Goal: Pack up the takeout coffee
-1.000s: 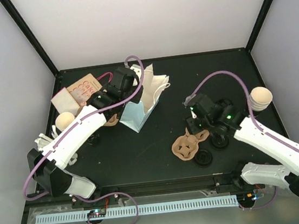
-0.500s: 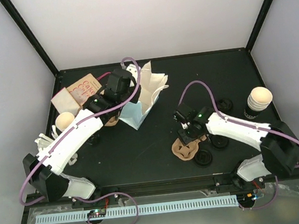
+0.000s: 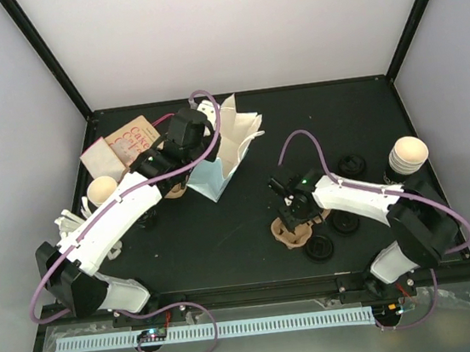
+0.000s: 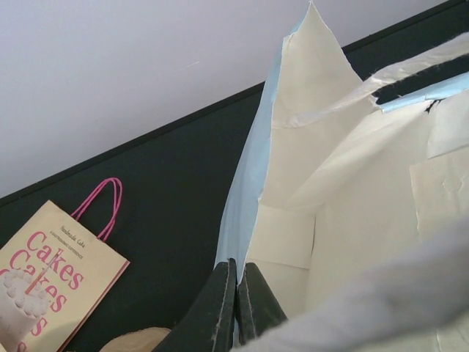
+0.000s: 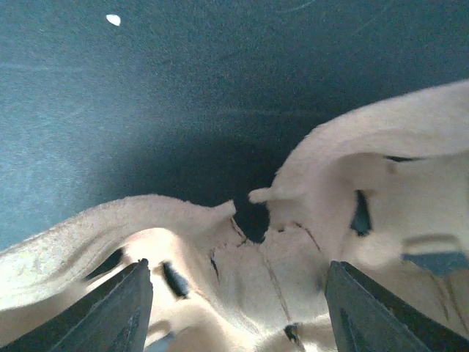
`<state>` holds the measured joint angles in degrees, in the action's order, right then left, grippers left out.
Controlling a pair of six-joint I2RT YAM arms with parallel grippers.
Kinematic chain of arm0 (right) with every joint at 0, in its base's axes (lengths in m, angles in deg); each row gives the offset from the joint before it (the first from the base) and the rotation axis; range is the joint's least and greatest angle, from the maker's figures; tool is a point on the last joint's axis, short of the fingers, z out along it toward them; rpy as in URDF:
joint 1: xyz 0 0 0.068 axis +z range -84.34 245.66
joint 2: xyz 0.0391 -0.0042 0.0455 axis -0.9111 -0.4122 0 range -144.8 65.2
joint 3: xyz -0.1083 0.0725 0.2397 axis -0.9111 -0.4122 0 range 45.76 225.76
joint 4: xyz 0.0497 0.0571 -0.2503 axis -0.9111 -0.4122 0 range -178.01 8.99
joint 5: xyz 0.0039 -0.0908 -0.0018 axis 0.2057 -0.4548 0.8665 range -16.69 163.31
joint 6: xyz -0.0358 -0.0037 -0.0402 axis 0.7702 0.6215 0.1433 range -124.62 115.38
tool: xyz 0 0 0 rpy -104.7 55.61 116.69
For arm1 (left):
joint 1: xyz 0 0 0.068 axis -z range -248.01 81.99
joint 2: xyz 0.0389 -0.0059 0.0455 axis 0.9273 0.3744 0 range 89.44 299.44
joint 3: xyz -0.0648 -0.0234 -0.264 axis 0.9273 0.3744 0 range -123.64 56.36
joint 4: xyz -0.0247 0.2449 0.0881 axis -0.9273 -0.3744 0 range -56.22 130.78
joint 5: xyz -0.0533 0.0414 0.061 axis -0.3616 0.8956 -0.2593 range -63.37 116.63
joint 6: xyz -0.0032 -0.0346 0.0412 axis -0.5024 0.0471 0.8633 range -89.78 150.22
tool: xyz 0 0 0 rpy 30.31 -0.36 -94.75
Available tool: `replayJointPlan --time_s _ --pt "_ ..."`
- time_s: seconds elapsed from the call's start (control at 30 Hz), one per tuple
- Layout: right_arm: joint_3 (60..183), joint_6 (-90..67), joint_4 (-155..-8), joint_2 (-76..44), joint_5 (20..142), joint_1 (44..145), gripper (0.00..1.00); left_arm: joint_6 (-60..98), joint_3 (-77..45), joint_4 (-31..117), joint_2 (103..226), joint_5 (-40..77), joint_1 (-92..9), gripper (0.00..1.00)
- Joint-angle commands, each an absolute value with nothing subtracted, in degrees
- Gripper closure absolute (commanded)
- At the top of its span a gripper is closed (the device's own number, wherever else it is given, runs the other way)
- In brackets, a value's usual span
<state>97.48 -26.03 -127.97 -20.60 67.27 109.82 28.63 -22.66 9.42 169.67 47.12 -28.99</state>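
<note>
A light blue paper bag with a white inside stands open at the back middle. My left gripper is shut on the bag's edge; it shows in the top view at the bag's left side. A tan pulp cup carrier lies on the black table. My right gripper is open right over it, its fingers straddling the carrier's middle. A stack of paper cups stands at the right. Black lids lie near the carrier.
A "Cakes" paper bag with pink handles lies at the back left, also in the left wrist view. Another cup stands at the left. More black lids lie beside the right arm. Black frame posts bound the table.
My right gripper has swung left and down from beside the lids onto the cup carrier. My left gripper has shifted slightly, still holding the bag's edge.
</note>
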Motion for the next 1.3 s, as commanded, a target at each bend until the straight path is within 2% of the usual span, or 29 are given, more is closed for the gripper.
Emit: replayJointPlan --time_s 0.0,0.37,0.67,0.83,0.97,1.07,1.2,1.27 --pt "98.4 -26.6 -127.5 -23.5 66.2 109.6 0.33 29.4 -22.9 12.0 168.1 48.7 -28.9 0.99" --pt "103.0 -26.7 -123.4 -26.1 67.8 109.7 0.39 28.5 -21.3 13.8 166.4 51.9 -29.0 0.98" --pt "106.6 -28.3 -119.8 -23.5 67.1 109.7 0.39 28.7 -21.0 13.9 166.6 52.9 -29.0 0.99" --pt "106.4 -23.1 -123.4 -21.2 65.6 109.7 0.35 28.7 -21.0 13.8 166.4 53.1 -28.9 0.98" --pt "106.2 -19.7 -128.3 -20.5 63.0 109.7 0.29 28.7 -20.9 13.9 166.4 53.0 -28.9 0.98" --pt "107.4 -18.4 -133.0 -21.3 61.4 109.7 0.21 28.7 -20.9 13.9 166.3 52.8 -29.0 0.98" --pt "109.6 -17.9 -135.3 -22.6 60.0 110.7 0.19 28.6 -20.9 14.1 166.4 52.2 -29.0 0.99" --pt "109.5 -17.6 -135.4 -22.7 60.0 111.1 0.12 28.6 -20.9 14.0 166.5 51.8 -29.0 0.98"
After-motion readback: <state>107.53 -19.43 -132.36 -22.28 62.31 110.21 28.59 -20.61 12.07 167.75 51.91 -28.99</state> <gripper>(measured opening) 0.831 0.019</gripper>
